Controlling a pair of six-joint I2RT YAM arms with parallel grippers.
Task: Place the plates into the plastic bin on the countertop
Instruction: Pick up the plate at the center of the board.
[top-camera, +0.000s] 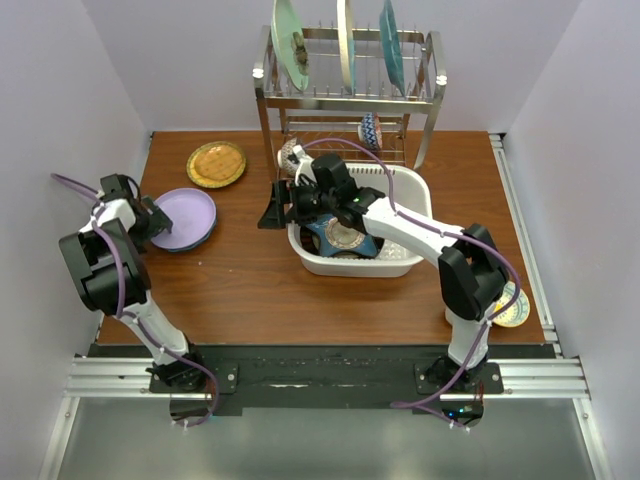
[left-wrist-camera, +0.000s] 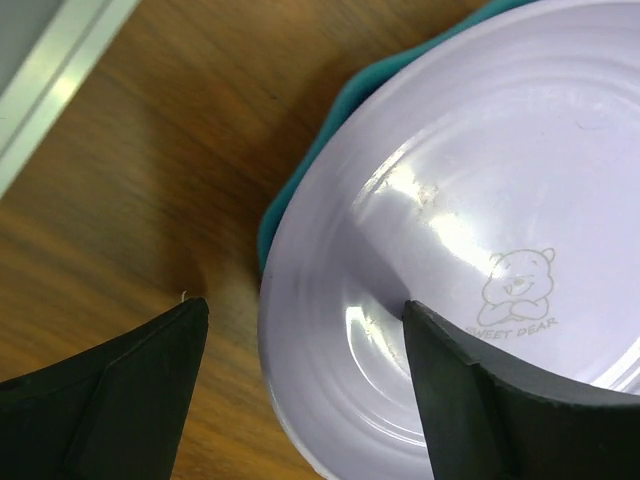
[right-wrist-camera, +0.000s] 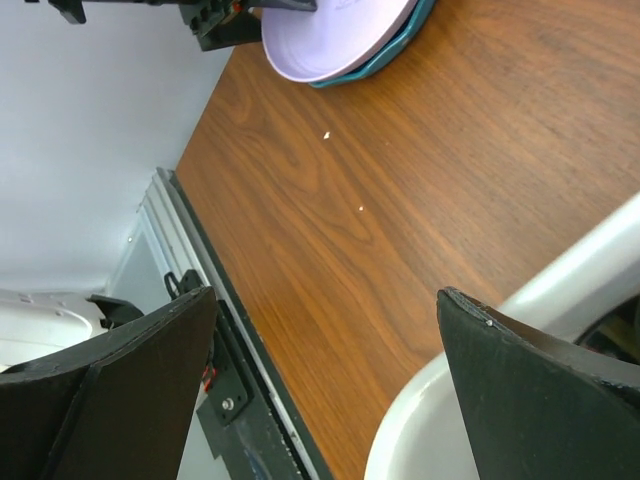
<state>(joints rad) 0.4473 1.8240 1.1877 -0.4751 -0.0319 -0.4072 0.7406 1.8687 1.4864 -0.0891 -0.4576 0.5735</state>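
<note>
Now the lavender plate (left-wrist-camera: 480, 180) reads "SWEET DEAR" under a little bear (left-wrist-camera: 518, 283). Left end effector (left-wrist-camera: 303, 305), across its edge, and right end effector (right-wrist-camera: 328, 292) are wide open, empty.

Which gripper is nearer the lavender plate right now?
Left. The left gripper straddles the rim of the lavender plate, jaws open; the right gripper hangs open at the plastic bin, well apart.

The left arm (top-camera: 148, 322) and right arm (top-camera: 420, 232) are white, with bulky black joints. Purple cables (top-camera: 345, 143) trail along both. The fingers (left-wrist-camera: 110, 400) are matte black wedges.
</note>
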